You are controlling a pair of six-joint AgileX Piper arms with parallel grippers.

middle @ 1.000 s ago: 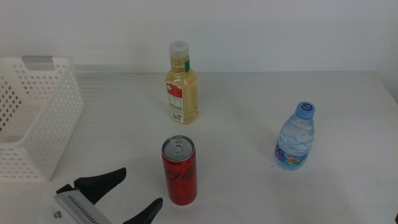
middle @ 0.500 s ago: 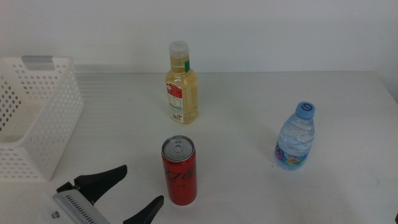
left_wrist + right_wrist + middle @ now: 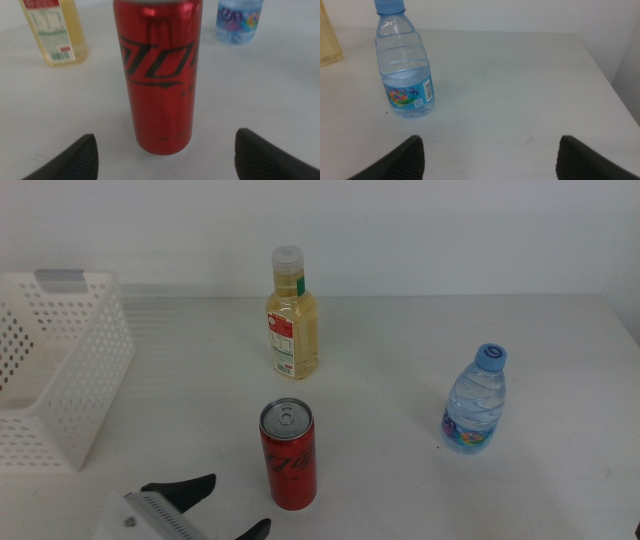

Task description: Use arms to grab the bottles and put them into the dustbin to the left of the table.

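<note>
Tall red aluminium soda can [image 3: 288, 454] upright, long axis vertical; left gripper [image 3: 222, 508] agape just beside it, apparently not touching; right gripper [image 3: 490, 157] spread wide.

My middle camera looks forward and down over the table [image 3: 400, 480]. My left wrist camera sits low, close to the red can [image 3: 157, 75]. Both wrist views share the water bottle [image 3: 405, 70].
</note>
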